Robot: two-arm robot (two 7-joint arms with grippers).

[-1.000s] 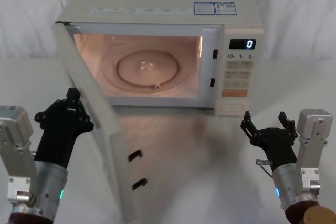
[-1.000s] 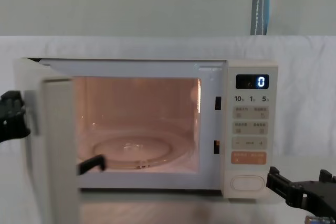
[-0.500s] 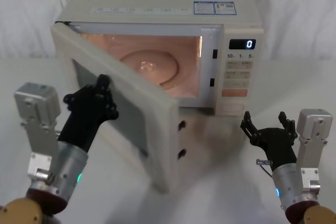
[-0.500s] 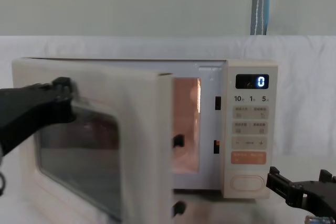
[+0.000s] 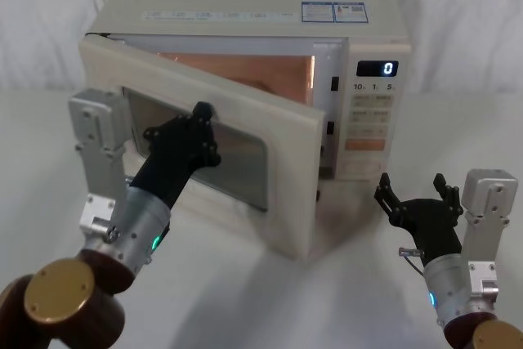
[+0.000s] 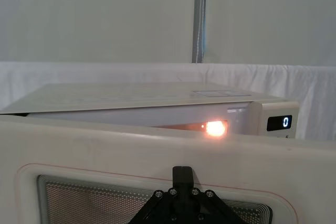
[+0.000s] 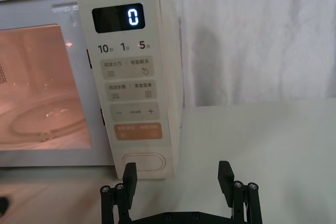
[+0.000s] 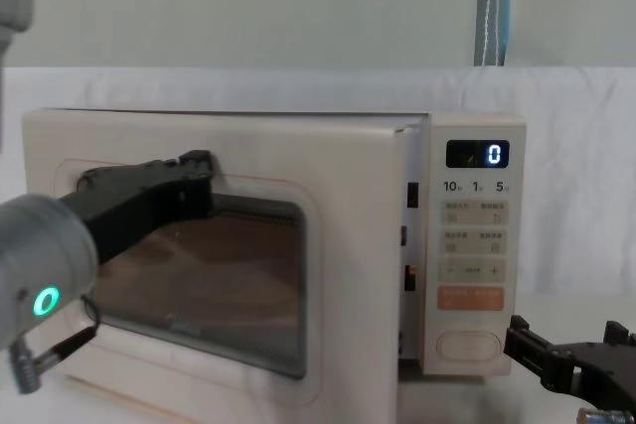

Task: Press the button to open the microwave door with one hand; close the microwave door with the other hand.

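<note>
Closing step. My left pincer (image 5: 200, 116), fingers together and gripping nothing, presses its tip against the microwave door (image 5: 286, 140) at the upper rim of the dark meshed window. The door stands ajar from the microwave (image 5: 245, 6), its cavity lit. Next, I judge, a steady push until it latches. My right pincer (image 5: 415, 194) (fingers spread, empty) waits above the counter (image 5: 368, 284), in front and to the right of the smooth cream oval button (image 7: 143, 162).

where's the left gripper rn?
The left gripper is at the robot's left in the head view, pressed against the outer face of the partly open microwave door, beside its dark window.
</note>
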